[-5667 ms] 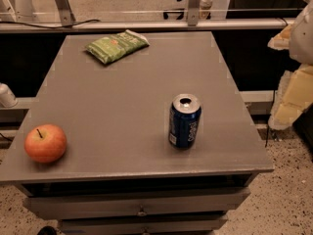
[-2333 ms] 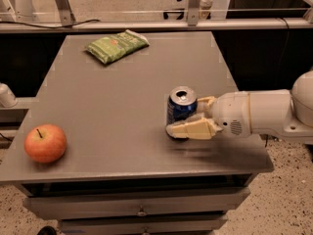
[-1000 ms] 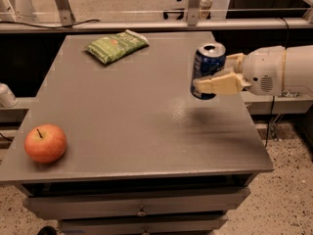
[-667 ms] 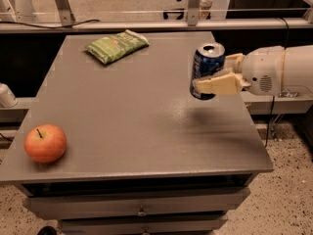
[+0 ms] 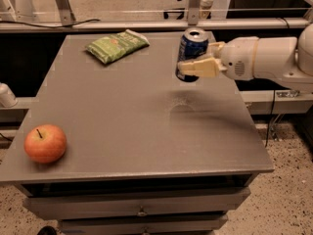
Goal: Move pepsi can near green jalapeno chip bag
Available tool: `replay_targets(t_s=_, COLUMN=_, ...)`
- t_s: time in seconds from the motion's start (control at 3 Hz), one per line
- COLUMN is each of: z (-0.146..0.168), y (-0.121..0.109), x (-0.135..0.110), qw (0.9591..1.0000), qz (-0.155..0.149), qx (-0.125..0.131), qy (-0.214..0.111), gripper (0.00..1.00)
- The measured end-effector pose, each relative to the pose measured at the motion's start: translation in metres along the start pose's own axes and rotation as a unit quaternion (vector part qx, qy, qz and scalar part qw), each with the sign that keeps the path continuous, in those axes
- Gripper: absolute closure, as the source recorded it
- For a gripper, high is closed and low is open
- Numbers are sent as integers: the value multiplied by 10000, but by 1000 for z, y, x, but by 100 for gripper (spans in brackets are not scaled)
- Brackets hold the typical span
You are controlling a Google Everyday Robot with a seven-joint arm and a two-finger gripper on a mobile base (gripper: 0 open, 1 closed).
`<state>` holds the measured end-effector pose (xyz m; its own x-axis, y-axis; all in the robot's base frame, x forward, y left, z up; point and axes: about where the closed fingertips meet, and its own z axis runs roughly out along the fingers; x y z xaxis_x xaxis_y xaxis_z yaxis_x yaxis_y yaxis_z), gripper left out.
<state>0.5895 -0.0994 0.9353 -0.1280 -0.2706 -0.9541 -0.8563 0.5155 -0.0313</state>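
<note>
The pepsi can (image 5: 190,48), dark blue with a silver top, is held upright in the air above the table's far right part. My gripper (image 5: 198,62) comes in from the right and is shut on the can, with one cream finger (image 5: 198,68) across its front. The green jalapeno chip bag (image 5: 116,45) lies flat at the far left-centre of the grey table (image 5: 122,121), well to the left of the can.
A red-orange apple (image 5: 45,143) sits at the table's near left corner. My white arm (image 5: 264,58) reaches over the table's right edge. Metal frame legs and a rail stand behind the table. Drawers are below the front edge.
The gripper took hold of the can at the table's near right, lifted it, and has carried it toward the far side and a little left. The bag and apple have not moved.
</note>
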Motion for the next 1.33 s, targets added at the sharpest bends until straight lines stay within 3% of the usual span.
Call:
replay_targets(t_s=0.67, z=76, y=-64, x=-13, qw=10000, qz=-14, qx=61, qy=-34, gripper=100)
replay_targets(t_s=1.33, z=164, y=-91, x=1, qw=9997, qz=182, qx=-104, qy=116, gripper=100)
